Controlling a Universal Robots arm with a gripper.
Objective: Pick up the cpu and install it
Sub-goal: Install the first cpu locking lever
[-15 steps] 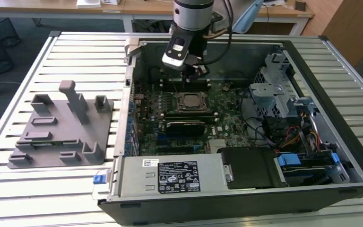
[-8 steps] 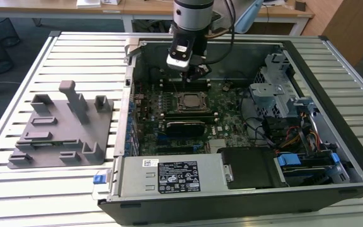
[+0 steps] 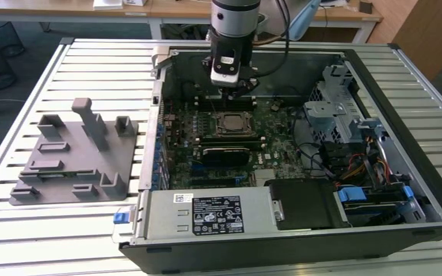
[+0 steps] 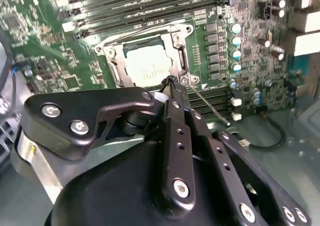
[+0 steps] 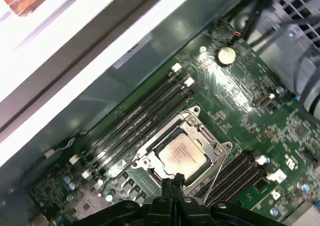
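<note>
First wrist view: claw (image 5: 172, 183) closed, fingers drawn together with nothing between them, tips over the near edge of the socket frame (image 5: 212, 138). Cpu (image 5: 182, 153), silver top up, seated within that frame on the green motherboard (image 5: 240, 86), just beyond the claw's tips. Exterior view: arm (image 3: 235, 23) reaching down into the open computer case (image 3: 282, 250) on the slatted table (image 3: 52, 230).

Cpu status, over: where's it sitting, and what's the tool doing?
Tool shut, nothing in it, tips at the socket frame's edge. Cpu lying flat inside the socket frame on the motherboard. Nothing on top of the cpu.
</note>
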